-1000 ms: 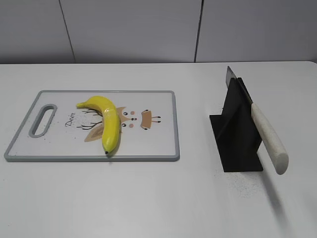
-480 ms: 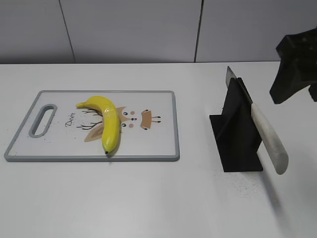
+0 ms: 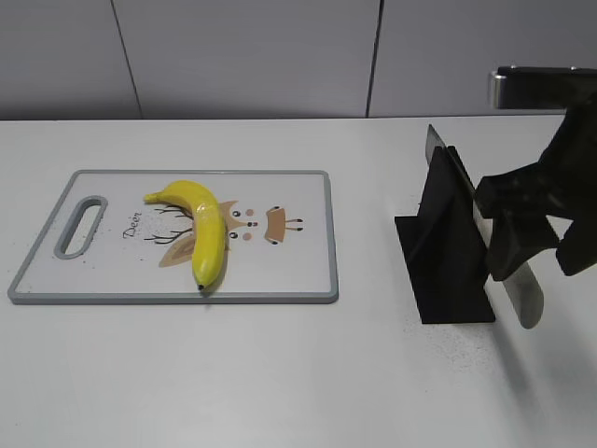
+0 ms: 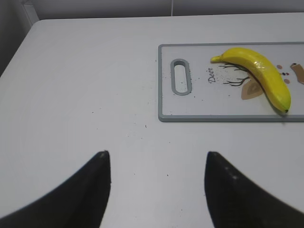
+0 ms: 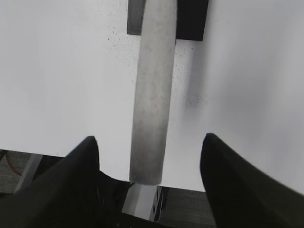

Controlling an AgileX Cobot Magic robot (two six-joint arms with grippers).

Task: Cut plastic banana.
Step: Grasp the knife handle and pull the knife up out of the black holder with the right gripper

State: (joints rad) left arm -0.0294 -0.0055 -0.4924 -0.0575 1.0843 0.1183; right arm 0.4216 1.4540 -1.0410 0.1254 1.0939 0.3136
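Note:
The yellow plastic banana (image 3: 202,230) lies whole on the white cutting board (image 3: 298,271), left of centre; it also shows in the left wrist view (image 4: 260,76). A knife with a pale handle (image 3: 524,291) rests slanted in a black stand (image 3: 446,252). My right gripper (image 3: 534,250) is open, with its fingers on either side of the knife handle (image 5: 152,95), not touching it. My left gripper (image 4: 156,164) is open and empty over bare table, left of the board (image 4: 190,111); it does not show in the exterior view.
The board has a grey rim, a handle slot (image 3: 82,224) at its left end and a deer print. The white table (image 3: 280,373) ends at a grey wall behind. Its front edge shows under the right gripper (image 5: 47,153).
My right arm has come into view from the right and moved down to the knife handle. The banana, board and knife have not moved.

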